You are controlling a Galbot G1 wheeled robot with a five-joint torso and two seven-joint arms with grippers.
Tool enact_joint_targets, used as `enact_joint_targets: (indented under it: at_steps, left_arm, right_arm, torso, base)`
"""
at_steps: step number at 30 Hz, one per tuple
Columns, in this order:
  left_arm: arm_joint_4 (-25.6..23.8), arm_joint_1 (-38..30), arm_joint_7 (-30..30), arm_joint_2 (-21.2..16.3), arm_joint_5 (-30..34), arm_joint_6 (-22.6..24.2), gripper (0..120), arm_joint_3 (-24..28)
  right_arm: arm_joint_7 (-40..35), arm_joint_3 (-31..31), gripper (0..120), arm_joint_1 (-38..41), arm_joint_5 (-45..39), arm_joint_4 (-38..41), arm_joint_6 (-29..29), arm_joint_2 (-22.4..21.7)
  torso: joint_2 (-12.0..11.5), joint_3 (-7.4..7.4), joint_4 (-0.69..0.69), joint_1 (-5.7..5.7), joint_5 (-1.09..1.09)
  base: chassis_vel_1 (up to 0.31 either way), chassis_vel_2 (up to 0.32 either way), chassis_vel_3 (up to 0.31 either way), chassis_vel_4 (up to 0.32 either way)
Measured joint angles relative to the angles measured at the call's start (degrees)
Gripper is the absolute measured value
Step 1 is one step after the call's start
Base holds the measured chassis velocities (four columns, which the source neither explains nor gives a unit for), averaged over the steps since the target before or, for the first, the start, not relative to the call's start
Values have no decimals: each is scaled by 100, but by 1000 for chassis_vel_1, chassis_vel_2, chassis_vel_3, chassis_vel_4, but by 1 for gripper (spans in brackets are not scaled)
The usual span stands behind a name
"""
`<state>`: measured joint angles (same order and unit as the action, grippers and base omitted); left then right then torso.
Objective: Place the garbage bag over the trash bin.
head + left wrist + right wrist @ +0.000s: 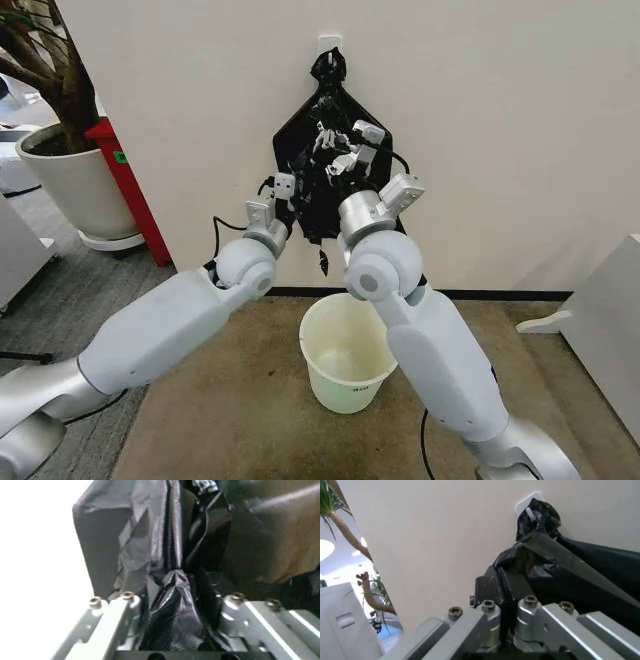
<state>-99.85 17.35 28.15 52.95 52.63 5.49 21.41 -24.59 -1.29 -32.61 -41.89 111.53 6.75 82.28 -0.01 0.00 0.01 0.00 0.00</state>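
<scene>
A flat black bag bundle (300,130) hangs on the wall from a hook by its knotted top (328,65). Both arms reach up to it. My left gripper (302,192) is at its lower left, and in the left wrist view it (177,588) is closing on a crinkled fold of the garbage bag (172,622). My right gripper (337,150) is higher, below the knot (537,517). In the right wrist view it (504,588) is shut on black film of the garbage bag (540,566). The trash bin (340,385), a round white bucket, stands on the floor beneath the arms.
A large white planter (75,185) with a tree stands at the left, beside a red panel (125,185). White furniture (610,330) is at the right. The bin rests on a brown mat (230,410) by the wall base.
</scene>
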Motion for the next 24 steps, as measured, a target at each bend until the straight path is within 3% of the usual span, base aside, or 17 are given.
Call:
enact_joint_targets:
  at_steps: [4, 7, 14, 20, 24]
  left_arm:
    - [-61, 61, -1, -33, -5, -17, 17, -87]
    - [-171, 209, -2, -77, -29, -42, 3, -282]
    - [-275, 494, -64, -130, -91, -107, 0, -775]
    - [-282, 510, -85, -110, -99, -138, 0, -908]
    - [-246, 492, -87, -49, -126, -147, 0, -912]
  right_arm:
    - [10, 4, 0, -4, 8, -15, -3, 21]
    - [26, 4, 0, -24, 39, -69, -12, 25]
    - [96, 131, 0, -138, 124, -210, -44, 3]
    - [97, 205, 0, -166, 146, -257, -26, -15]
    - [94, 252, 11, -172, 198, -244, 0, 15]
  torso:
    - [0, 0, 0, 0, 0]
    - [0, 0, -1, 0, 0]
    - [0, 0, 0, 0, 0]
    - [0, 0, -1, 0, 1]
    - [0, 0, -1, 0, 1]
  base:
    - [0, 0, 0, 0]
    - [0, 0, 0, 0]
    - [0, 0, 0, 0]
    - [0, 0, 0, 0]
    - [0, 0, 0, 0]
